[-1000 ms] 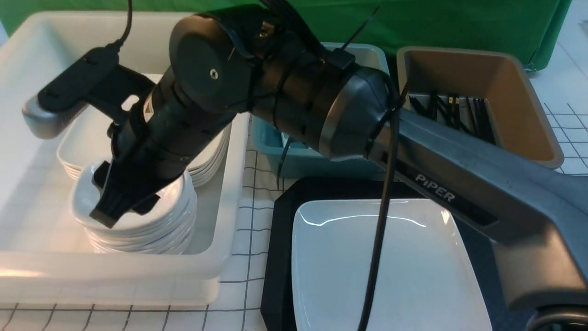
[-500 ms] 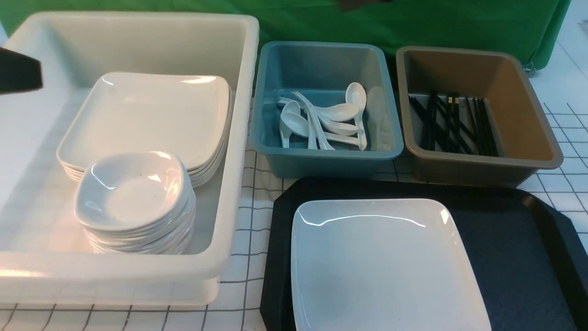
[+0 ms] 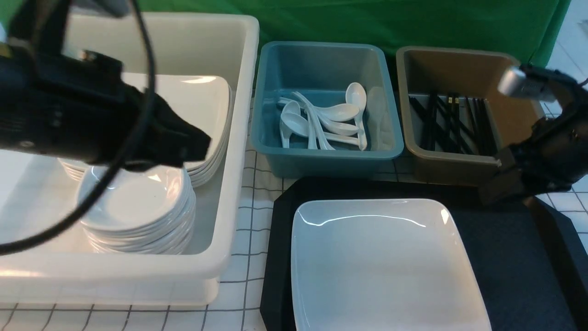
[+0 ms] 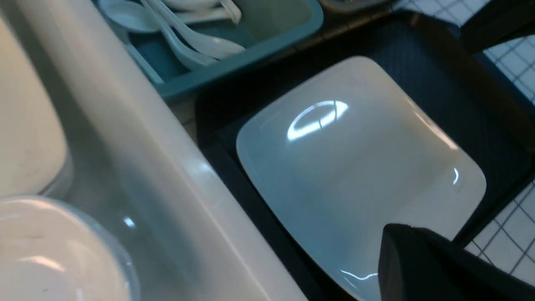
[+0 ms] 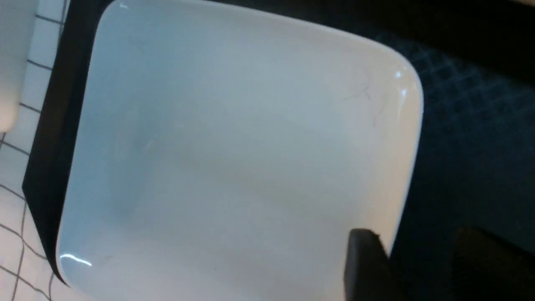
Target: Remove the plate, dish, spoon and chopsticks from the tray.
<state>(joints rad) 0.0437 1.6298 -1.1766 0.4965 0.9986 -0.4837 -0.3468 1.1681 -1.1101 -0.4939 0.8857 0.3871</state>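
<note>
This reads as a robotics test bench dressed up as a dish-clearing station, not a working kitchen. A green cloth (image 3: 413,23) hangs as a backdrop behind the desk (image 3: 250,230), whose white cover is ruled with a dark grid. Tableware is sorted by kind into plastic bins: a white tub (image 3: 234,184) with stacked square plates (image 3: 197,101) and small dishes (image 3: 138,207), a blue bin (image 3: 321,163) of white spoons (image 3: 321,119), and a brown bin (image 3: 441,165) of black chopsticks (image 3: 450,124). In front of them a black tray (image 3: 496,257) carries one white plate (image 3: 381,266). A black robot arm (image 3: 59,119) with a loose cable (image 3: 149,92) hangs over the tub on the left, and a second arm (image 3: 551,151) is at the right
</note>
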